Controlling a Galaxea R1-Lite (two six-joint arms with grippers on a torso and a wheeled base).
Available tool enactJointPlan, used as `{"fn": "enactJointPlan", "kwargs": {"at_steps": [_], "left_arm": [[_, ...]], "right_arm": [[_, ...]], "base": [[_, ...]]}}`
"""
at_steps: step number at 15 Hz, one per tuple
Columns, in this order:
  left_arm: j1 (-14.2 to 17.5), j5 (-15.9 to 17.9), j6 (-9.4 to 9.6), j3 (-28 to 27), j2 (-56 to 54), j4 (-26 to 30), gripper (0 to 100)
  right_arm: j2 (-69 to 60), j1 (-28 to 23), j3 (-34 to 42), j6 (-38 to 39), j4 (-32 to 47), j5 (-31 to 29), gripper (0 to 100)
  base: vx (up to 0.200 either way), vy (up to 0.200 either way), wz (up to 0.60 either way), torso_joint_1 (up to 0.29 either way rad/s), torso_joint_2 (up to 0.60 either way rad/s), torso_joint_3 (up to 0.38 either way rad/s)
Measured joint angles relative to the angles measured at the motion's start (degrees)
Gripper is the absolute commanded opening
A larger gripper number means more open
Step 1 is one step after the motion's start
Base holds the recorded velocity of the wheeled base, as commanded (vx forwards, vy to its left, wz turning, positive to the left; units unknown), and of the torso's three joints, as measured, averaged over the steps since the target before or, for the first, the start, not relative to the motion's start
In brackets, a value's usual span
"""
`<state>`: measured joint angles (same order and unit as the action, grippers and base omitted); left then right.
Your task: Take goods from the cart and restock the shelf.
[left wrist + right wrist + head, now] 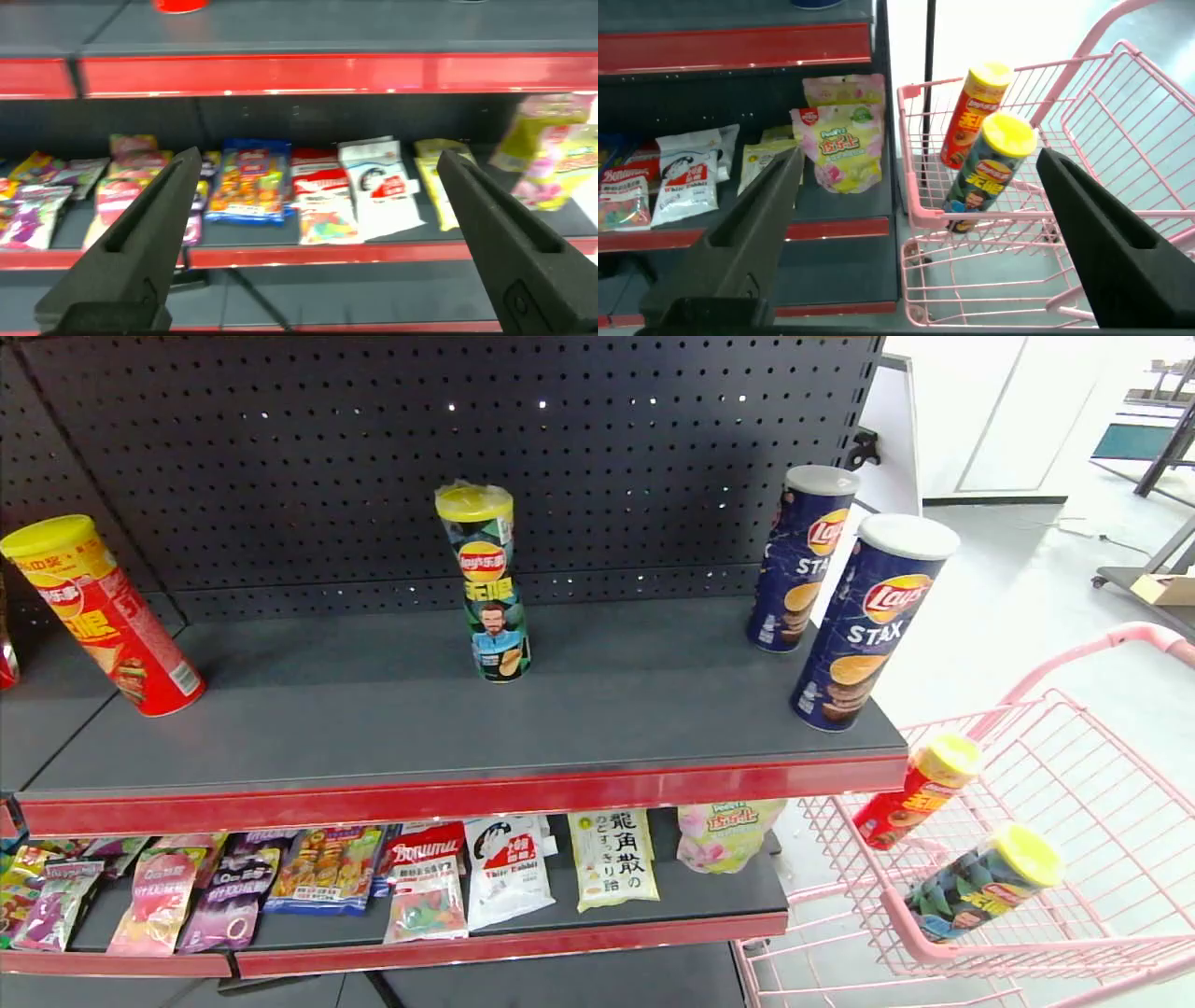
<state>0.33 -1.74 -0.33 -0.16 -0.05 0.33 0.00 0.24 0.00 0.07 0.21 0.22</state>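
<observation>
The upper shelf board (373, 719) carries a red chip can (98, 616) at the left, a dark can with a yellow lid (485, 583) in the middle and two blue cans (873, 621) at the right end. The pink cart (1134, 635) stands to the right of the shelf; a red can (920, 793) and a dark can (985, 882) lean in its upper basket. My right gripper (924, 243) is open and faces that cart (926, 217), short of its red can (976, 112) and dark can (990, 173). My left gripper (318, 243) is open, facing the lower shelf.
Several snack bags (327, 873) lie in a row on the lower shelf (691, 891), also in front of the left gripper as snack bags (248, 182). A pegboard back wall (420, 457) closes the shelf. Open floor (1008, 588) lies beyond the cart.
</observation>
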Motion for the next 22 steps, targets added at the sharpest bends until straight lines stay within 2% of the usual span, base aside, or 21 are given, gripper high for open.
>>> {"fn": "enactJointPlan", "kwargs": {"at_steps": [12, 17, 22], "left_arm": [[0.0, 0.0, 0.01, 0.0, 0.0, 0.0, 100], [0.0, 0.0, 0.00, 0.0, 0.0, 0.0, 100], [0.0, 0.0, 0.00, 0.1, 0.0, 0.0, 100]], "right_arm": [[0.0, 0.0, 0.0, 0.1, 0.0, 0.0, 100], [0.0, 0.0, 0.0, 0.1, 0.0, 0.1, 100], [0.0, 0.0, 0.0, 0.1, 0.0, 0.0, 100]], "base": [[0.000, 0.000, -0.60, 0.003, 0.00, 0.002], [0.000, 0.000, 0.00, -0.013, 0.03, 0.019], [0.000, 0.000, 0.00, -0.132, 0.35, 0.206]]}}
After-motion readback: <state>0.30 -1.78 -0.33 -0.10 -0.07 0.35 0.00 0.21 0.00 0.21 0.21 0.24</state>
